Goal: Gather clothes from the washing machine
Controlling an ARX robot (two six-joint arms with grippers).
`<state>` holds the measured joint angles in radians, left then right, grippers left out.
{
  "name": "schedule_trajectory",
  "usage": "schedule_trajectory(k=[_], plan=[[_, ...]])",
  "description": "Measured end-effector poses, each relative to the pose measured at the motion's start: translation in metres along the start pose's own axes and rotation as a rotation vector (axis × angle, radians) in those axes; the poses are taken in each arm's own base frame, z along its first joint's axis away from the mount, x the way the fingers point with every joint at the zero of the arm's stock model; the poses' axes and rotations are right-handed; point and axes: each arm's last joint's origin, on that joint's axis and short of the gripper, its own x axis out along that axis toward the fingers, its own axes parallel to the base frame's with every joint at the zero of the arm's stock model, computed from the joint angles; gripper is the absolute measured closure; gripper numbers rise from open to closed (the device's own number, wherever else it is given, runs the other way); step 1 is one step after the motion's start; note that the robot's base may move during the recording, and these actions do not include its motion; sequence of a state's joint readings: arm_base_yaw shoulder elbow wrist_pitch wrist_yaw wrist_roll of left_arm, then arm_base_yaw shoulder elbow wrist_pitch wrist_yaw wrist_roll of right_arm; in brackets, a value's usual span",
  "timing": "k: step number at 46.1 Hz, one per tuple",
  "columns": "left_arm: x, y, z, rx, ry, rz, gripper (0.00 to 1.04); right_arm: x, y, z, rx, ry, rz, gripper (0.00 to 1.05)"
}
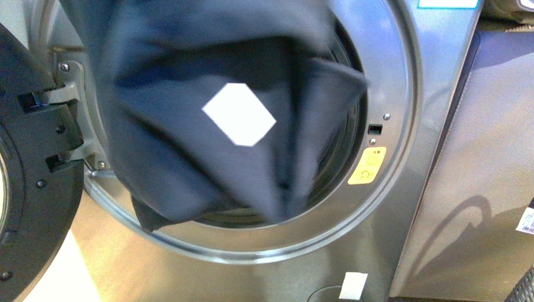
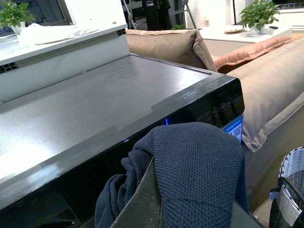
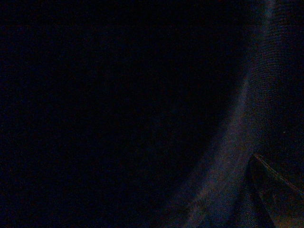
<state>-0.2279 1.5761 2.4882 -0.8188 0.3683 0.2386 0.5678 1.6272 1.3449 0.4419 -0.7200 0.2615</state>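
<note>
1. The right gripper (image 2: 142,202) lies buried under draped fabric, so whether its jaws are wide or narrow cannot be told. The right wrist view is dark.
2. The clothes (image 1: 189,157), dark navy with a white label (image 1: 239,114), hang across the washing machine (image 1: 403,207) porthole.
3. The door (image 1: 31,189) stands open left of the porthole, and a yellow sticker (image 1: 367,167) sits on its right rim.

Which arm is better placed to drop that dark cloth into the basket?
Likely the left: its wrist view shows the cloth in front of the washing machine, basket nearby. The right wrist view is dark.
</note>
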Motion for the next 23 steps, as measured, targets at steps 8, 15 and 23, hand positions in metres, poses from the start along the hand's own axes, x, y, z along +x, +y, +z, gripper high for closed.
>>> schedule_trajectory(k=[8, 15, 23], plan=[[0.000, 0.001, 0.000, 0.001, 0.001, 0.004, 0.98, 0.021, -0.003, -0.002, 0.008, -0.061, -0.078, 0.07], [0.000, 0.001, 0.000, 0.001, 0.002, 0.005, 0.98, 0.031, -0.018, -0.004, -0.006, -0.137, -0.230, 0.17], [0.000, 0.001, 0.000, 0.000, 0.002, 0.006, 0.98, 0.025, -0.030, -0.002, -0.030, -0.213, -0.347, 0.54]])
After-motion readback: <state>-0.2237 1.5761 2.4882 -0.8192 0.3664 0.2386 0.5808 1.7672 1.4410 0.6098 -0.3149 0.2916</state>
